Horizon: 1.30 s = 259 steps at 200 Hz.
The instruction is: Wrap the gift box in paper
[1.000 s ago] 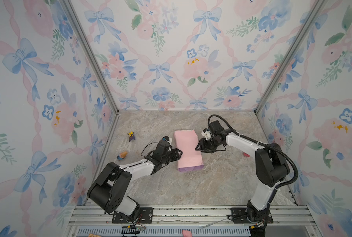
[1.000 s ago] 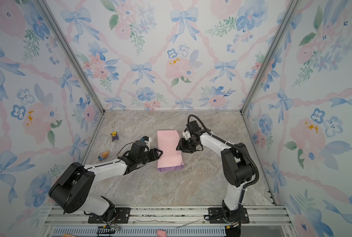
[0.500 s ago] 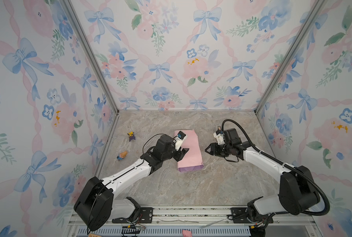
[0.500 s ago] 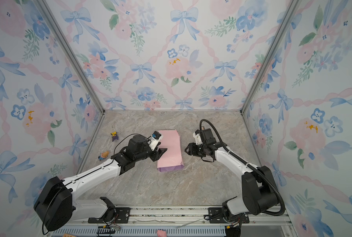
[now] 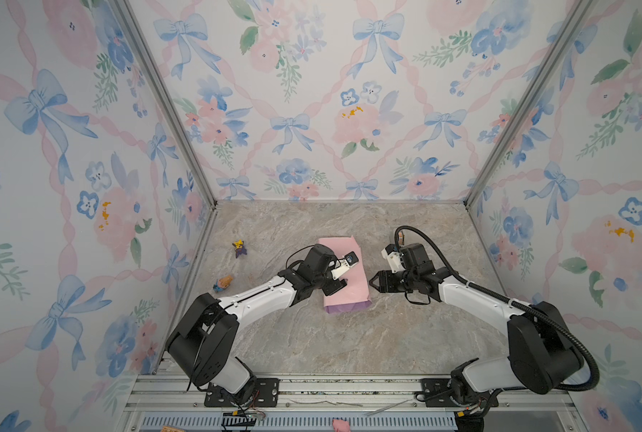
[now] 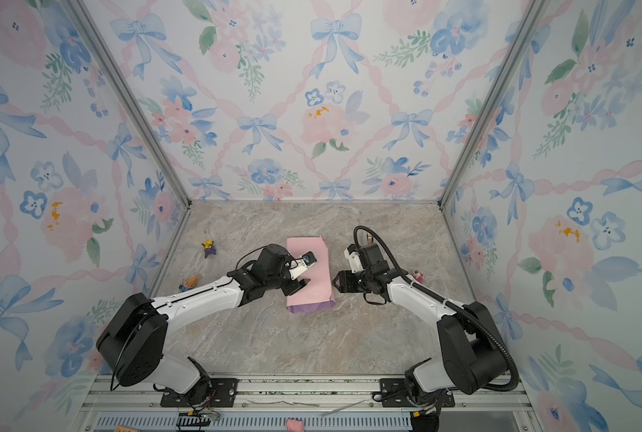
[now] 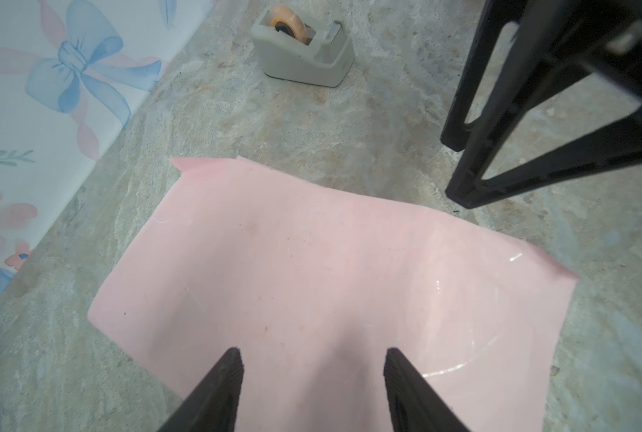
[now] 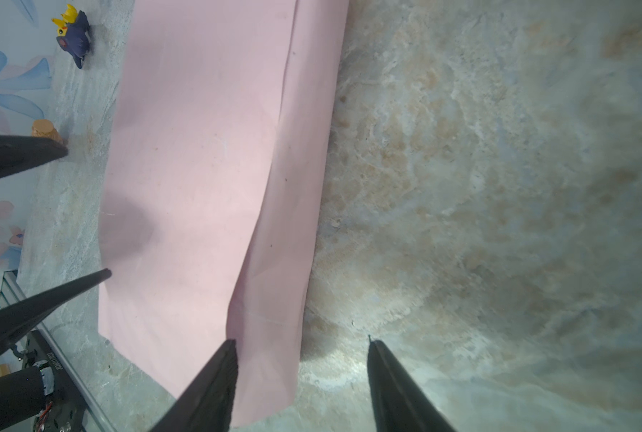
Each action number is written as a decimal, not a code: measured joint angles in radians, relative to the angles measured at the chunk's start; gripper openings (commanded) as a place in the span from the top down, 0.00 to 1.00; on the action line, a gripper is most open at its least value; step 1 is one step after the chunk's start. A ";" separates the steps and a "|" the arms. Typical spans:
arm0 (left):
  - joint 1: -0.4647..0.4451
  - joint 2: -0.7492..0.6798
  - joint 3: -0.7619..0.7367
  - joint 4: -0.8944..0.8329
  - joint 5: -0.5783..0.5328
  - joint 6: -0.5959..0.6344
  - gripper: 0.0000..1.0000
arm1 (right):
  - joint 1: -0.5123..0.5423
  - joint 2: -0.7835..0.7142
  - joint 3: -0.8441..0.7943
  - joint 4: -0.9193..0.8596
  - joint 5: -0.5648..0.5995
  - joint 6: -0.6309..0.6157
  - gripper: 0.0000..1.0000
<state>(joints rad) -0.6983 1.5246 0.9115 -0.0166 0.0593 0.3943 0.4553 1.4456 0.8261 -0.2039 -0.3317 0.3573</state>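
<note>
The paper (image 5: 349,267) (image 6: 317,273) lies folded into a long pale pink parcel on the marble floor, with its lilac face showing at the near end (image 5: 345,307). The gift box is hidden, presumably under the paper. My left gripper (image 5: 340,284) (image 7: 312,355) hovers open over the parcel's left part, with only the pink paper (image 7: 312,269) below it. My right gripper (image 5: 373,284) (image 8: 300,346) is open beside the parcel's near right edge, one finger over the overlapping flap (image 8: 274,262), the other over bare floor.
A grey tape dispenser (image 7: 304,48) stands beyond the parcel. A purple figurine (image 5: 240,248) and an orange one (image 5: 223,283) sit near the left wall, and a small red one (image 6: 418,276) sits behind the right arm. Flowered walls close three sides.
The left gripper rose from the parcel's left edge to above the paper. The right gripper drew back from the far right edge toward the near right side. Both jaws opened wider.
</note>
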 measured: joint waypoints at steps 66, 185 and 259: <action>-0.003 0.055 0.000 -0.001 -0.035 0.054 0.41 | 0.041 0.011 0.000 0.041 -0.011 -0.046 0.38; -0.015 0.070 0.000 -0.001 -0.078 0.097 0.49 | 0.065 0.196 0.066 0.113 0.085 -0.123 0.45; -0.015 0.070 0.000 0.003 -0.077 0.092 0.45 | 0.082 0.264 0.066 0.216 0.109 -0.142 0.67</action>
<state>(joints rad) -0.7132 1.5944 0.9115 -0.0139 -0.0181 0.4858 0.5377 1.7100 0.8917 0.0124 -0.2230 0.2157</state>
